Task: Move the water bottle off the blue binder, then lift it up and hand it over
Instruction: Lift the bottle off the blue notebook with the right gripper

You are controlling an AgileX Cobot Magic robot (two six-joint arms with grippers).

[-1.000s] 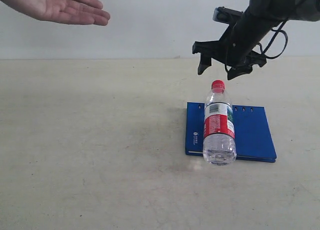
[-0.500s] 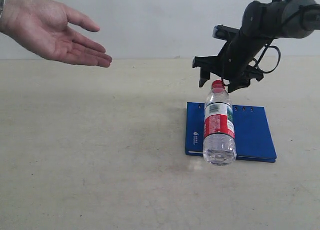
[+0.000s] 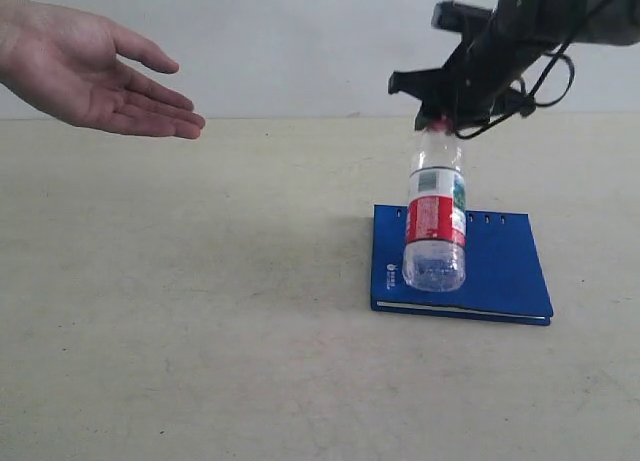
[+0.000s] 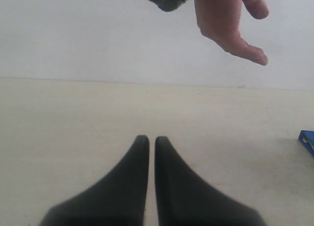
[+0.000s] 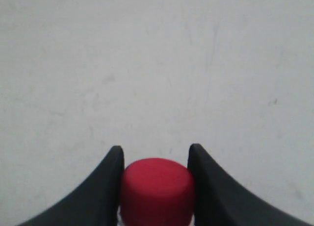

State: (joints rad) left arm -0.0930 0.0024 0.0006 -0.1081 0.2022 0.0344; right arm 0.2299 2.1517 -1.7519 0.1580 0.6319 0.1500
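The water bottle (image 3: 435,216), clear with a red, white and green label, hangs upright above the blue binder (image 3: 500,266), its base off the cover. My right gripper (image 3: 440,119) is shut on its red cap (image 5: 157,189), one black finger pressed on each side. The binder lies flat on the table with its holes along the far edge. In the left wrist view my left gripper (image 4: 152,140) is shut with nothing in it, low over the table; a corner of the binder (image 4: 308,140) shows at the picture's edge. The left arm is out of the exterior view.
An open human hand (image 3: 90,76), palm up, is held out above the table at the upper left of the exterior view; the same hand (image 4: 230,22) shows in the left wrist view. Beige tabletop (image 3: 200,311) stretches in front of a pale wall.
My right gripper came down over the cap, closed on it and raised the bottle off the binder. The human hand shifted slightly left and lower.
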